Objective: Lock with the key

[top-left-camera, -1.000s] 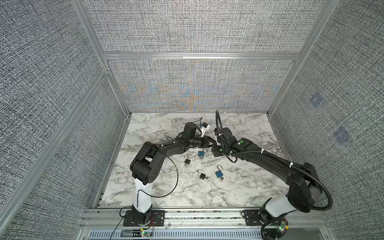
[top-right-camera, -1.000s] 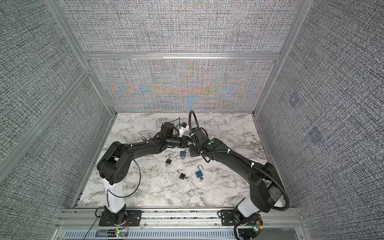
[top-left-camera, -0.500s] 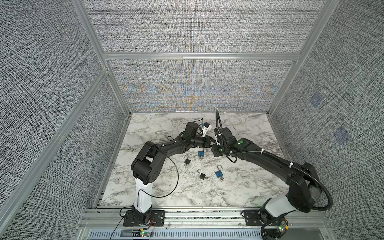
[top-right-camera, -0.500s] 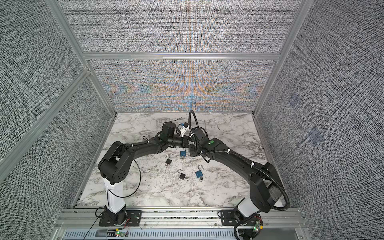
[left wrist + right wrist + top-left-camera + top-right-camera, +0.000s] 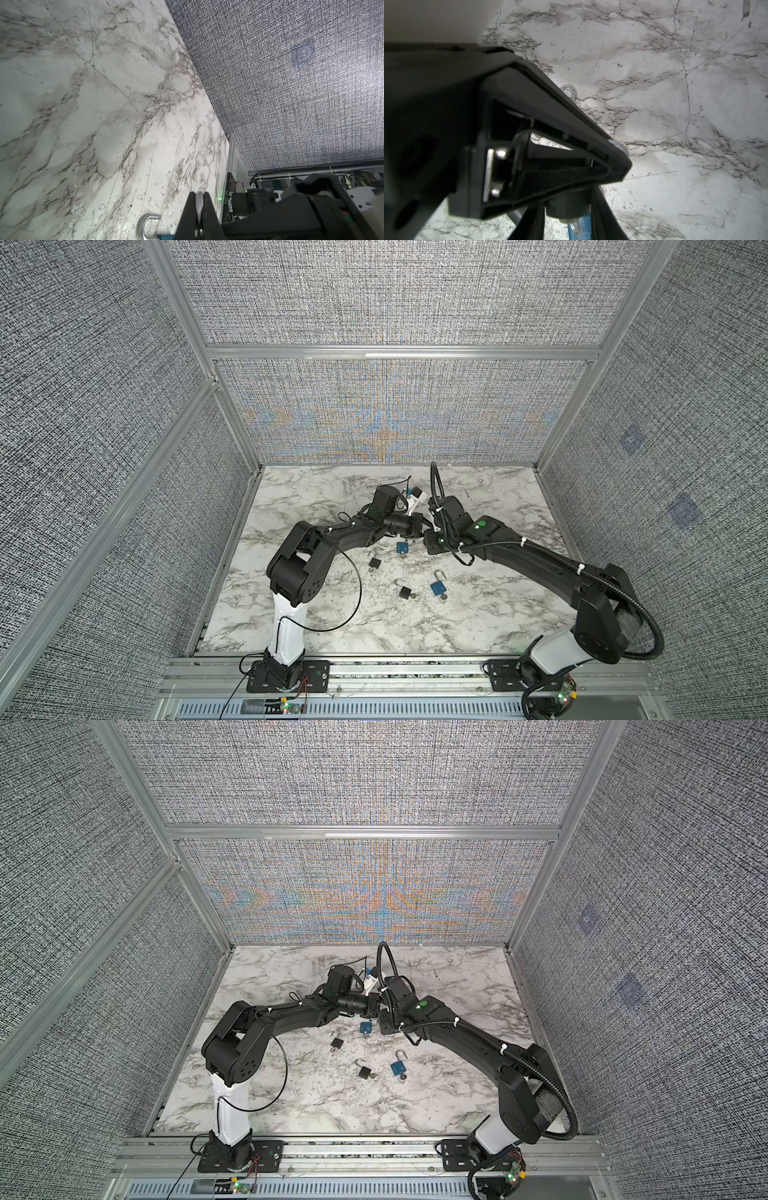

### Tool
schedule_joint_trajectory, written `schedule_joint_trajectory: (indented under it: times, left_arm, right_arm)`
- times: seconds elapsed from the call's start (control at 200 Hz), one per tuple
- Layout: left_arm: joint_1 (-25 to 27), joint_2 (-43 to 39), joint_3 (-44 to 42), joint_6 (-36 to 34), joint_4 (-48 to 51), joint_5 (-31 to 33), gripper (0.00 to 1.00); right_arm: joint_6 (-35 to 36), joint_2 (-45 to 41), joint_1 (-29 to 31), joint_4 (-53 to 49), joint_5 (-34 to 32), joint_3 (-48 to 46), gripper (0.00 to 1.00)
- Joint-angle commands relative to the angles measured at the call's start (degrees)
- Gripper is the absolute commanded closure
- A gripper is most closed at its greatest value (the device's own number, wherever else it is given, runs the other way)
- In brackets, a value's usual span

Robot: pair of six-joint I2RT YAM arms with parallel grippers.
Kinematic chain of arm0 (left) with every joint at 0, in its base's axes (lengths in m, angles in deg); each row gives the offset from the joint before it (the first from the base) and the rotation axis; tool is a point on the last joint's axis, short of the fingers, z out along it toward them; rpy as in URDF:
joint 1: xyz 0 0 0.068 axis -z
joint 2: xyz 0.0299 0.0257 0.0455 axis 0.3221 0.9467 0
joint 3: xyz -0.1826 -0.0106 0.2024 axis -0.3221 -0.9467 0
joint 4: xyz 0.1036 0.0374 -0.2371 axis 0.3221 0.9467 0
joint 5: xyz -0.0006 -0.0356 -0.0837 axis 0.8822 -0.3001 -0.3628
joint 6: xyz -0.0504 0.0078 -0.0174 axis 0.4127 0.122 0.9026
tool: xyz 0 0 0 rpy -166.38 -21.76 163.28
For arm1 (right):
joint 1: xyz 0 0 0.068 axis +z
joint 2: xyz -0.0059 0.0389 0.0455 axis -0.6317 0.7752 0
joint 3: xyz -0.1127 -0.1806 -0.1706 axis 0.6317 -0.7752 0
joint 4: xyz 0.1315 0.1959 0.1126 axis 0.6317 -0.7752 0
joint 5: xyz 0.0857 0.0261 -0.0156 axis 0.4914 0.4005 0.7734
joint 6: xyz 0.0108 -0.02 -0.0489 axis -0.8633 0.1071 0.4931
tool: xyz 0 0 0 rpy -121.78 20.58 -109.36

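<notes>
Although the left gripper (image 5: pixel 199 195) is clenched on the key (image 5: pixel 199 204) just beside the black padlock (image 5: pixel 166 238), only the key's silver edge shows. The padlock is partly hidden by the left gripper; whether the right gripper (image 5: pixel 569 199) astride it squeezes, I cannot tell.

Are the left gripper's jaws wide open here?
No: in the left wrist view the left gripper is closed, its fingers pinching a thin silvery piece.

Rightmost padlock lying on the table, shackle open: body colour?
Blue padlock; it shows best in a top view.
</notes>
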Motion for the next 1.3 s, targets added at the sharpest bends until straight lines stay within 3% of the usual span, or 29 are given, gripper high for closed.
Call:
schedule_joint_trajectory:
  times: [0.0, 0.15, 0.31, 0.395, 0.82, 0.975, 1.291]
  left_arm:
    - [0.0, 0.1, -0.2, -0.4, 0.9, 1.5, 1.0]
    - [0.0, -0.2, -1.1, 1.8, -1.5, 2.2, 1.0]
    - [-0.1, -0.7, -2.4, 5.9, -6.1, 2.5, 1.0]
    - [-0.1, -0.9, -2.7, 7.8, -7.7, 3.2, 1.0]
    - [-0.1, -3.2, -4.4, 12.1, -11.9, 8.1, 1.0]
    - [-0.1, -4.3, -4.6, 12.4, -12.0, 9.1, 1.0]
    - [-0.1, -7.0, -4.4, 12.7, -9.1, 10.6, 1.0]
  right_arm:
    - [-0.3, -0.5, 0.0, 1.4, -0.2, 0.8, 0.71]
    - [-0.6, -0.8, 0.0, 1.7, -0.2, 0.0, 0.7]
    - [-1.0, -1.5, 0.0, 2.4, 0.0, -1.1, 0.47]
    - [-1.3, -2.2, 0.0, 2.6, -0.1, -1.7, 0.43]
    - [-3.5, -10.8, -3.0, 4.7, 1.8, -7.1, 0.41]
    - [-4.3, -12.6, -5.7, 7.7, 5.6, -10.0, 0.41]
    - [-5.8, -17.6, -6.0, 16.9, 5.7, -14.5, 0.41]
